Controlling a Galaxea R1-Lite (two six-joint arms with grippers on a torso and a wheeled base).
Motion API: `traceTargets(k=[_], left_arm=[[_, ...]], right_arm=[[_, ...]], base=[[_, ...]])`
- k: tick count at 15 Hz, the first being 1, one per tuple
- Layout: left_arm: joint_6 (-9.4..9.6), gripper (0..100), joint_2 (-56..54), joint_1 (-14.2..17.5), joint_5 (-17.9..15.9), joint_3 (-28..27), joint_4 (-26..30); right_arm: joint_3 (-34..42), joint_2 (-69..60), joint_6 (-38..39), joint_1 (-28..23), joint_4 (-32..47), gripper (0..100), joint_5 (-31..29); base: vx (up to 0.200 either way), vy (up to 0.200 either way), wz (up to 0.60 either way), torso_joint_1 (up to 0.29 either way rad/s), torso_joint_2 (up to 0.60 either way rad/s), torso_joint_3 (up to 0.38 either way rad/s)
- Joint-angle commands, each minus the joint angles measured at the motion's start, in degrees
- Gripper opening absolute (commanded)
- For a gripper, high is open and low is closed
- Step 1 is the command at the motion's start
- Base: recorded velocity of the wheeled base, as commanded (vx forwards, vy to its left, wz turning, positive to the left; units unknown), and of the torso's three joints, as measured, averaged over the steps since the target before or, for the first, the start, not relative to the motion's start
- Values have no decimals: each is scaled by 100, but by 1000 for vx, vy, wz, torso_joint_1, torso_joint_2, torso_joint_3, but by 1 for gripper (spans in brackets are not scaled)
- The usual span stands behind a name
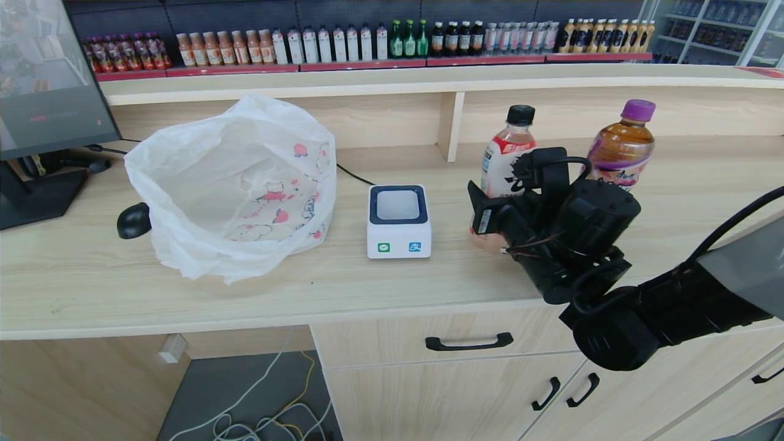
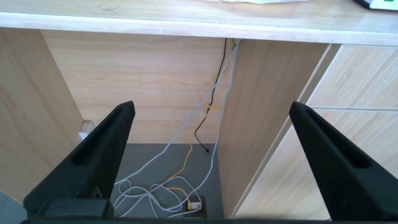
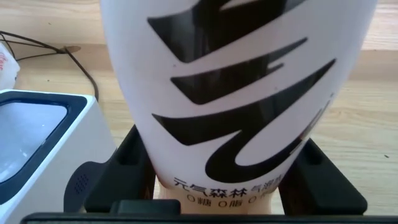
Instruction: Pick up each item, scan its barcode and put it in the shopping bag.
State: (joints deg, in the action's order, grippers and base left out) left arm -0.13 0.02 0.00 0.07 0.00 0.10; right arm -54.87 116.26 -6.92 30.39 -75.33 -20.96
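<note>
Our right gripper (image 1: 499, 223) clamped on black-capped bottle (image 1: 505, 156), right of centre. Left gripper (image 2: 211, 109) gaping. Bag (image 1: 184, 159) left looks empty; scanner (image 1: 399, 220) mid-frame. Purple-capped bottle (image 1: 621, 150) upper right. Scanning, bagging both remain, we reckon.

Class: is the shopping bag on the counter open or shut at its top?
Open. The shopping bag has its mouth spread wide, showing the inside.

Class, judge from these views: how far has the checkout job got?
Done: nothing; the shopping bag looks empty. In hand: the right gripper clasps the black-capped bottle beside the scanner, not yet over it. Remaining: scan and bag it, then the purple-capped bottle.
</note>
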Motion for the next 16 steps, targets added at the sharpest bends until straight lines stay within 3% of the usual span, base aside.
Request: traceTargets(k=[1, 12, 16], left_arm=[[-4, 100, -2, 0, 1, 0, -1], [-4, 100, -2, 0, 1, 0, -1], [-4, 100, -2, 0, 1, 0, -1]], right_arm=[[3, -7, -2, 2, 0, 0, 4], [257, -640, -19, 222, -61, 0, -5], [1005, -1281, -37, 380, -131, 0, 13]], base=[[0, 0, 0, 0, 0, 0], [0, 0, 0, 0, 0, 0], [0, 0, 0, 0, 0, 0]])
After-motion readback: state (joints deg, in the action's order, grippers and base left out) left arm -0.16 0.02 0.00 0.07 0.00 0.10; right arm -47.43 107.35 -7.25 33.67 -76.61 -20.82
